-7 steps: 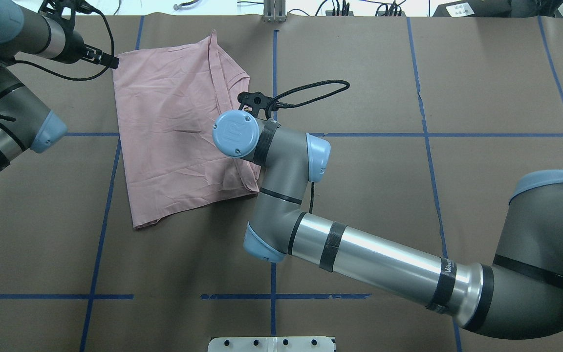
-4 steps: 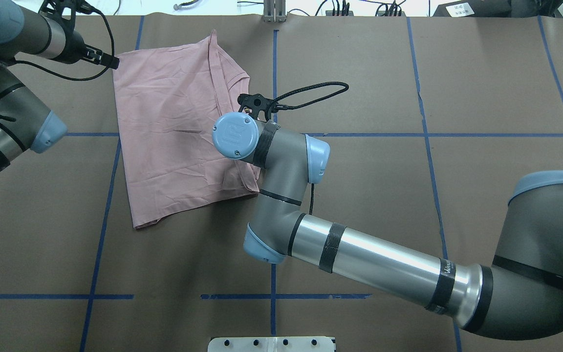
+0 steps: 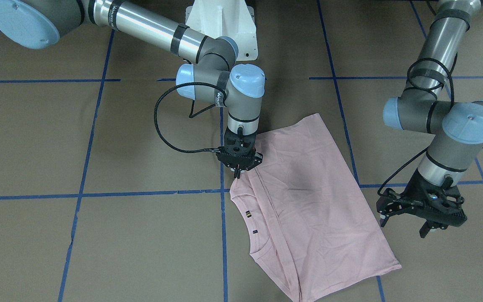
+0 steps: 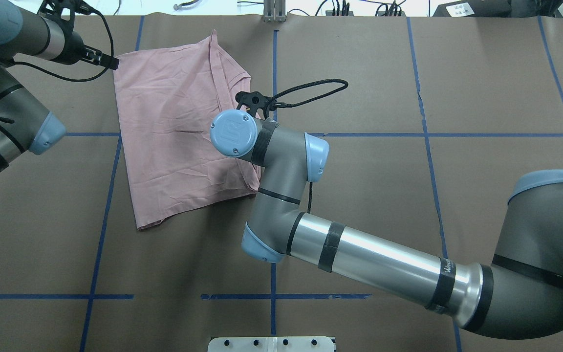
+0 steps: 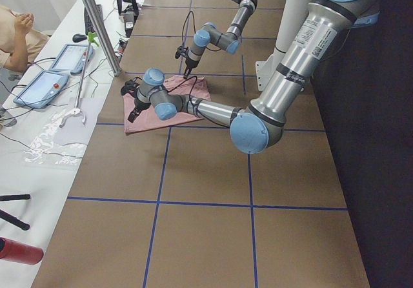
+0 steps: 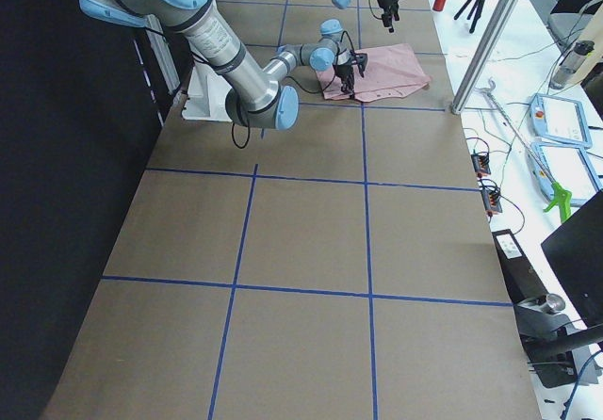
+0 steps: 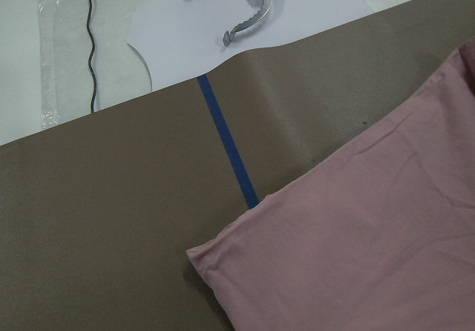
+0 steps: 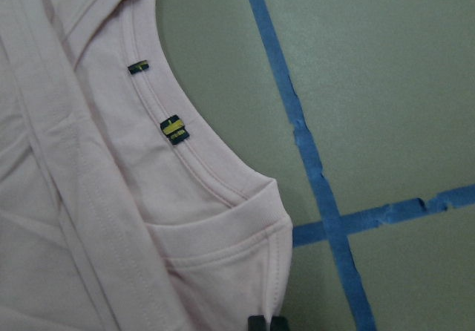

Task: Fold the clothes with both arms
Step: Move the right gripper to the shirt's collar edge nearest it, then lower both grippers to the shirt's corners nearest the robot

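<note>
The right gripper [image 3: 238, 168] points tips-down with its jaws drawn narrow. In the right wrist view they look pinched on the T-shirt [image 3: 308, 201] at its shoulder edge, just beside the ribbed collar [image 8: 215, 186]. The left gripper [image 3: 405, 224] hangs with its jaws spread wide and nothing in them. It is over bare table [image 3: 99, 147], just off the shirt's side near its far-left corner, and does not touch the cloth.

The shirt lies flat, plain side up and partly folded over on itself, by the table's far edge and left of the middle.

It is probably light, limp knit. It should sag and bunch if lifted from one point, and slide easily over the brown cover. The best holds are likely the doubled parts: the collar rib, the shoulder seam and the hem corners. A pinch at each end of one edge would keep that edge taut.
</note>
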Action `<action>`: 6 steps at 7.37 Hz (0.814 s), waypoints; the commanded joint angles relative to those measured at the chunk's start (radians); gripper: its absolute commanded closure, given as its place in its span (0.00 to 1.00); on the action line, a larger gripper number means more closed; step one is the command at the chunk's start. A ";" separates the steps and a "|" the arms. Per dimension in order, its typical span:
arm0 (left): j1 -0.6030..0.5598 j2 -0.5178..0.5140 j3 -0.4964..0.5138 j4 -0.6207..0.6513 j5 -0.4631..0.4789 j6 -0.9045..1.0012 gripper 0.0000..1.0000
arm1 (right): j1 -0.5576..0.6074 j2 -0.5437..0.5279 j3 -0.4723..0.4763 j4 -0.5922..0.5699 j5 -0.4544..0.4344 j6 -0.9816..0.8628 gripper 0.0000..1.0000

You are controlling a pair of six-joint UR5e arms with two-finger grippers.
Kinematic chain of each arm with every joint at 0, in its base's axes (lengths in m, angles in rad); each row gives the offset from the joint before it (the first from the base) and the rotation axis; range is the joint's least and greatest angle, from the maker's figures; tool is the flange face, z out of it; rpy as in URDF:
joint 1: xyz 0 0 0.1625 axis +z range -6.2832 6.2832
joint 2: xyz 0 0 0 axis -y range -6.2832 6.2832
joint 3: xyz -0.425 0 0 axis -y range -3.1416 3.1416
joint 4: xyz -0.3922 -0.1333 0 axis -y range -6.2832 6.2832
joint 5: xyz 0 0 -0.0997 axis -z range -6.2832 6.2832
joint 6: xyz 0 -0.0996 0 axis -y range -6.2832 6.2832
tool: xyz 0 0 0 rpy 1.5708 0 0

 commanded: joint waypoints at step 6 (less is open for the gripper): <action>0.162 0.019 -0.172 0.014 -0.025 -0.290 0.00 | -0.212 -0.624 0.732 -0.025 -0.223 0.016 1.00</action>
